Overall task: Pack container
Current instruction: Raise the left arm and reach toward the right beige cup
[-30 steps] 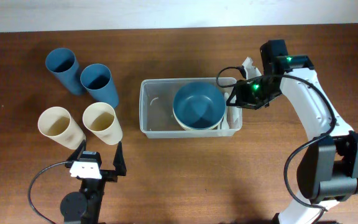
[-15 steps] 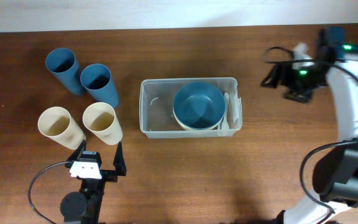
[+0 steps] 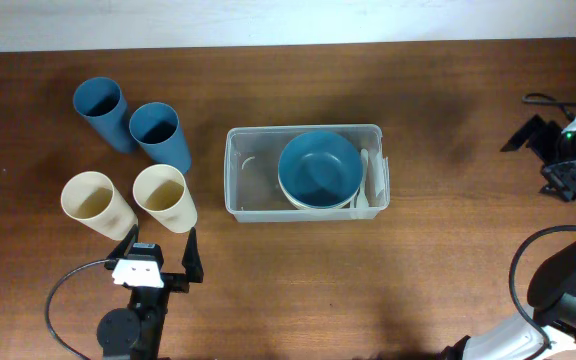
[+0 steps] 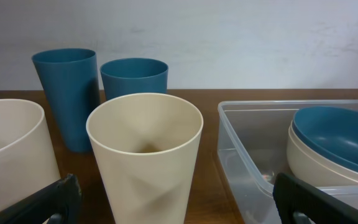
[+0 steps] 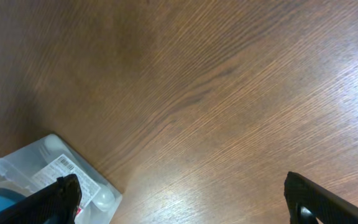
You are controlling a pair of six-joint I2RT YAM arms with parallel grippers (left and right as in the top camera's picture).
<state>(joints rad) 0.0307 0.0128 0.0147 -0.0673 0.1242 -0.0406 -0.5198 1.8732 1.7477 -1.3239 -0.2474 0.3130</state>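
Note:
The clear container (image 3: 234, 172) sits mid-table. It holds a blue bowl (image 3: 318, 168) nested in a cream bowl (image 3: 290, 194), with white utensils (image 3: 372, 182) along its right wall. My left gripper (image 3: 160, 248) is open at the front left, just in front of a cream cup (image 4: 145, 149) that stands between its spread fingers, untouched. The container (image 4: 247, 146) is to the right in that view. My right gripper (image 3: 534, 163) is open and empty at the far right. It hovers over bare wood, with the container's corner (image 5: 51, 168) at the lower left of its view.
Two blue cups (image 3: 100, 110) (image 3: 159, 136) and two cream cups (image 3: 92, 201) (image 3: 164, 196) stand in a cluster left of the container. A wall runs behind the table. Bare wood lies between the container and the right gripper.
The right gripper has opened and pulled away from the container's right end to the far right of the table. The white utensils stay in the container. The left arm has not moved.

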